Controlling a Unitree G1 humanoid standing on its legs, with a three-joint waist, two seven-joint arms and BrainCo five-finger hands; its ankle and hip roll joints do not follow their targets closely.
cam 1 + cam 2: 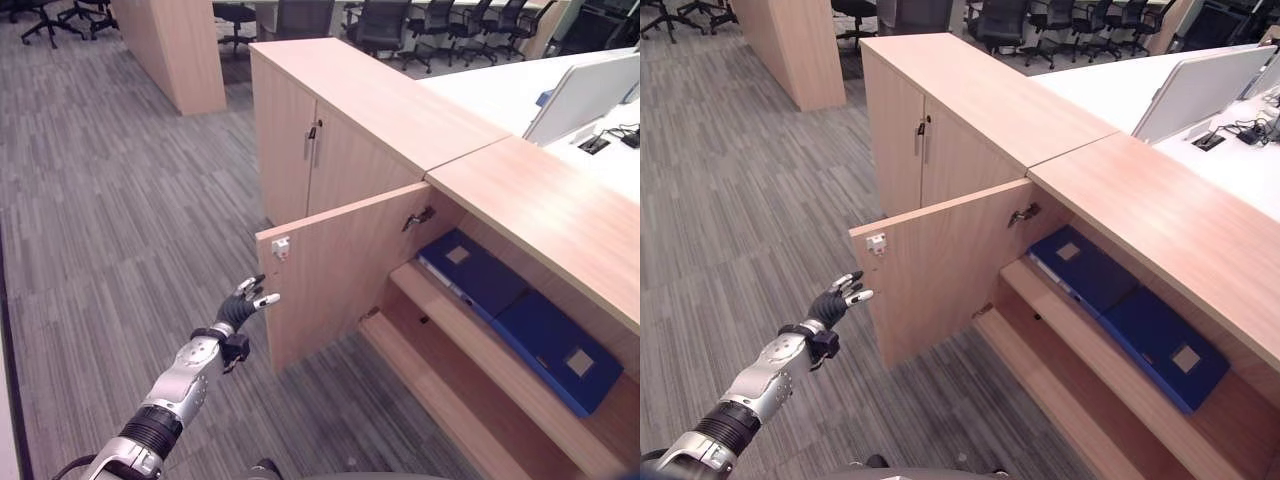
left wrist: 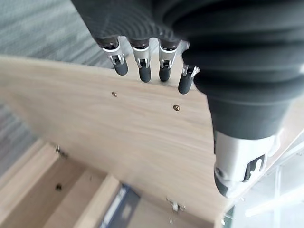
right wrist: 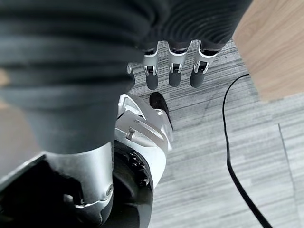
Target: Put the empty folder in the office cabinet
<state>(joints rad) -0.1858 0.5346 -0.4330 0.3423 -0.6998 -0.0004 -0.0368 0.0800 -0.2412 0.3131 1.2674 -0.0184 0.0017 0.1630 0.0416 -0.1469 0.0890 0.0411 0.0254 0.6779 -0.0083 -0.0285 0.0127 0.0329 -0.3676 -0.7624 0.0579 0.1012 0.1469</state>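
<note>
The wooden office cabinet stands with its left door swung out towards me. Inside, two blue folders lie flat side by side on the upper shelf. My left hand is stretched out at the door's free edge, fingers straight and open, their tips at or just short of the wood, holding nothing. My right hand hangs low over the carpet with relaxed fingers and is empty.
A second cabinet with closed doors adjoins on the far side. Behind are office chairs and a wooden partition. A white desk with a divider panel lies beyond the cabinet top. Grey carpet spreads to the left.
</note>
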